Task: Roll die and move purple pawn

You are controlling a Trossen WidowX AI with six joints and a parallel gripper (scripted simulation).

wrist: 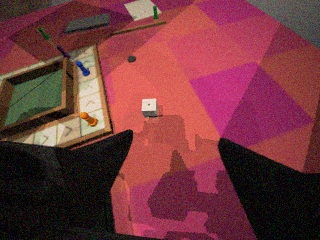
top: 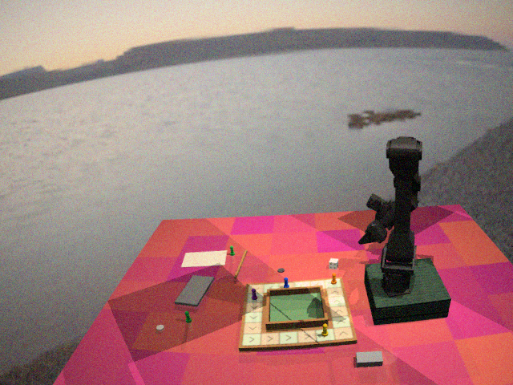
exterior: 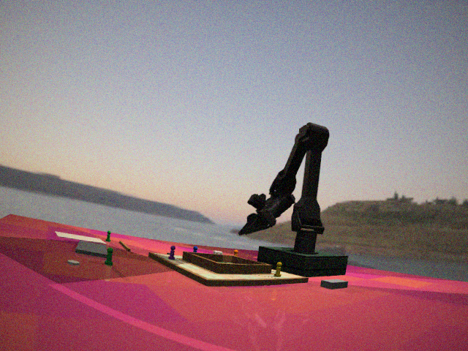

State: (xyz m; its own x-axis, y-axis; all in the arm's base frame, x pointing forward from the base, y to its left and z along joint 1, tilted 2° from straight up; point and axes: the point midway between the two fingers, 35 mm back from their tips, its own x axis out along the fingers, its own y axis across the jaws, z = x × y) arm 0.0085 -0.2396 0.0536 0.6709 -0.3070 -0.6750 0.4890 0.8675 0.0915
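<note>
White die [wrist: 149,106] top pip – wrist view only, claw [wrist: 175,145] wide.

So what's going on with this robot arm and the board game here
The black arm's gripper hangs open above the table, holding nothing. The small white die lies on the pink tabletop just ahead of the fingers, outside the green-floored wooden tray. The purple pawn stands on the board's track.
</note>
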